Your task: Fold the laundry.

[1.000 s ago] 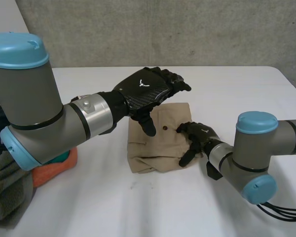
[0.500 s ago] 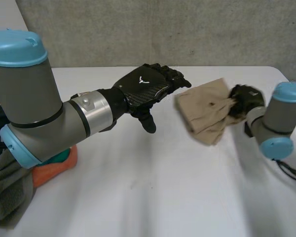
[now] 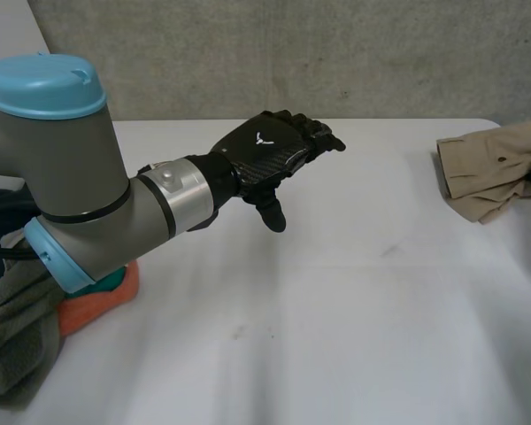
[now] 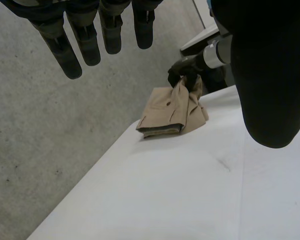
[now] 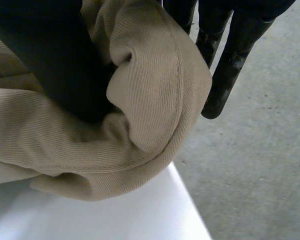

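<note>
Folded khaki shorts (image 3: 487, 173) had moved from mid-table to the far right edge, right hand (image 5: 60, 65) pinched their bunched cloth between thumb and fingers, left hand (image 3: 270, 155) stayed hovering mid-table, fingers straight and relaxed, white table (image 3: 336, 310), grey concrete wall (image 3: 248, 53) behind.

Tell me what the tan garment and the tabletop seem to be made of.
The tan garment looks like woven cotton twill, matte: fine ribs and stitched seams show in the right wrist view. The tabletop is probably laminate or painted board, white, smooth and mostly matte, with a few small scuffs and no grain.
</note>
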{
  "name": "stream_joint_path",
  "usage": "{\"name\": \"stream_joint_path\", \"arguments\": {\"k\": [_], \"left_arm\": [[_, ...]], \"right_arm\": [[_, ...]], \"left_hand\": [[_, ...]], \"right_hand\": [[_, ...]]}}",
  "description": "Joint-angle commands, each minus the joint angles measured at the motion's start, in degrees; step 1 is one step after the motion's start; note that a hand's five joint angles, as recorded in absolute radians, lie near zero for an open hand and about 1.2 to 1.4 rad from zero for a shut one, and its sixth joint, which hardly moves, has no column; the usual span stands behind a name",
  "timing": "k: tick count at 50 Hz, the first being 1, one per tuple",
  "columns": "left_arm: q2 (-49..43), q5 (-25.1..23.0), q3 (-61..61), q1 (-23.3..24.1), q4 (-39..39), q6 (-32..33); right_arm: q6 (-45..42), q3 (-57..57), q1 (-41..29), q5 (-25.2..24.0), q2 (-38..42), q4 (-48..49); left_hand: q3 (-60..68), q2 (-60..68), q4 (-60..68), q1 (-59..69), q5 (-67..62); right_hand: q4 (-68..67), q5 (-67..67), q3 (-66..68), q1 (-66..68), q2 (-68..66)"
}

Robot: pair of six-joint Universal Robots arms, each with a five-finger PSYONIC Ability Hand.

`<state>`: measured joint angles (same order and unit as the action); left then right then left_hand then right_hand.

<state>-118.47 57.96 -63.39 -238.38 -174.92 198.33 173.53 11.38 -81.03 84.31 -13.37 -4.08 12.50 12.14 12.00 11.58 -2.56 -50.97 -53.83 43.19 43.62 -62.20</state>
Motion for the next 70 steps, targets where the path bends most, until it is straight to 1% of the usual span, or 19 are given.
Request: {"name": "stream_joint_path", "arguments": {"k": [1,2,3,7,17,23,28,31,35,36,40,44,48,55,61,62,63,65,70], "left_arm": [[-0.70,-0.04,-0.07,-0.06,0.01,0.04],[-0.71,-0.04,-0.07,-0.06,0.01,0.04],[-0.71,-0.04,-0.15,-0.06,0.01,0.04],[-0.53,-0.04,-0.33,-0.06,0.01,0.04],[0.44,0.31,-1.21,-0.24,0.19,-0.05],[3.86,3.65,-2.35,-0.59,0.01,-0.05],[6.41,9.62,-2.44,-2.17,-0.07,-0.14],[8.43,15.59,-2.53,-4.28,-0.34,0.39],[10.89,25.43,-3.40,-7.35,-2.18,1.88],[11.33,27.54,-3.76,-8.58,-2.62,2.75],[11.42,33.70,-5.95,-16.13,-3.85,11.44],[9.23,35.03,-8.85,-22.82,-4.03,25.50],[3.53,35.73,-10.61,-30.45,-6.39,37.28],[-4.21,37.84,-9.74,-37.85,-7.81,40.38],[-6.33,39.69,-8.51,-38.47,-10.44,41.17],[-6.16,40.04,-8.50,-38.47,-11.05,41.34],[-5.89,40.82,-8.42,-37.86,-11.84,41.78],[-5.63,41.44,-8.42,-37.42,-12.29,42.13],[-2.99,42.24,-6.66,-31.10,-15.63,41.61]], "right_arm": [[-5.46,0.40,0.61,1.11,-0.34,0.48],[-6.26,0.32,0.61,1.73,-0.26,0.48],[-7.49,0.31,0.61,2.26,-0.25,0.57],[-15.04,0.23,0.61,7.08,0.36,1.79],[-16.55,4.35,0.17,10.00,-0.86,4.96],[-15.76,19.09,-1.06,10.96,-14.21,13.29],[-14.27,38.86,-2.81,10.44,-28.71,30.86],[-11.81,50.65,-5.36,7.90,-37.15,39.84],[-9.26,61.47,-9.93,-2.02,-45.15,40.83],[-8.47,65.23,-11.33,-7.00,-47.25,39.69],[-8.20,72.27,-13.62,-18.96,-51.30,31.81],[-8.73,75.71,-15.20,-25.32,-54.39,21.17],[-11.79,77.91,-16.88,-25.60,-54.92,15.08],[-21.55,82.66,-16.35,-25.68,-55.01,14.45],[-23.50,83.46,-16.35,-25.51,-55.01,14.19],[-23.50,83.55,-16.35,-25.51,-55.01,14.19],[-23.41,83.72,-16.27,-25.60,-55.01,14.19],[-23.50,83.90,-16.18,-25.69,-55.01,14.28],[-23.50,84.07,-15.48,-25.69,-55.19,14.37]], "left_hand": [[-1.27,-0.92,-0.78,-0.35,1.34],[-1.27,-0.92,-0.78,-0.35,1.34],[-1.27,-0.92,-0.78,-0.35,1.34],[-1.27,-0.92,-0.78,-0.35,1.34],[-1.11,-0.75,-0.61,-0.19,1.17],[-1.11,-0.75,-0.61,-0.19,1.17],[-0.94,-0.58,-0.44,-0.02,1.00],[-0.94,-0.58,-0.44,-0.02,1.00],[-1.44,-1.09,-0.95,-0.52,1.50],[-1.61,-1.26,-1.11,-0.69,1.67],[-1.78,-1.43,-1.28,-0.86,1.84],[-1.78,-1.43,-1.28,-0.86,1.84],[-1.11,-0.75,-0.61,-0.19,1.17],[2.41,2.76,2.91,3.33,-2.35],[20.89,21.24,21.38,21.81,-20.83],[27.42,27.78,27.92,28.34,-27.36],[46.31,46.66,46.80,47.23,-46.25],[67.41,67.76,67.90,68.33,-67.34],[67.50,67.86,68.00,68.42,-67.44]], "right_hand": [[10.04,22.91,-2.27,-2.69,21.28],[35.25,48.11,-27.47,-27.90,46.48],[40.97,53.83,-33.19,-33.62,52.20],[40.97,53.83,-33.19,-33.62,52.20],[40.97,53.83,-33.19,-33.62,52.20],[40.97,53.83,-33.19,-33.62,52.20],[40.97,53.83,-33.19,-33.62,52.20],[40.97,53.83,-33.19,-33.62,52.20],[40.97,53.83,-33.19,-33.62,52.20],[40.97,53.83,-33.19,-33.62,52.20],[40.97,53.83,-33.19,-33.62,52.20],[40.97,53.83,-33.19,-33.62,52.20],[40.97,53.83,-33.19,-33.62,52.20],[40.97,53.83,-33.19,-33.62,52.20],[40.97,53.83,-33.19,-33.62,52.20],[40.97,53.83,-33.19,-33.62,52.20],[40.97,53.83,-33.19,-33.62,52.20],[40.97,53.83,-33.19,-33.62,52.20],[40.97,53.83,-33.19,-33.62,52.20]]}}
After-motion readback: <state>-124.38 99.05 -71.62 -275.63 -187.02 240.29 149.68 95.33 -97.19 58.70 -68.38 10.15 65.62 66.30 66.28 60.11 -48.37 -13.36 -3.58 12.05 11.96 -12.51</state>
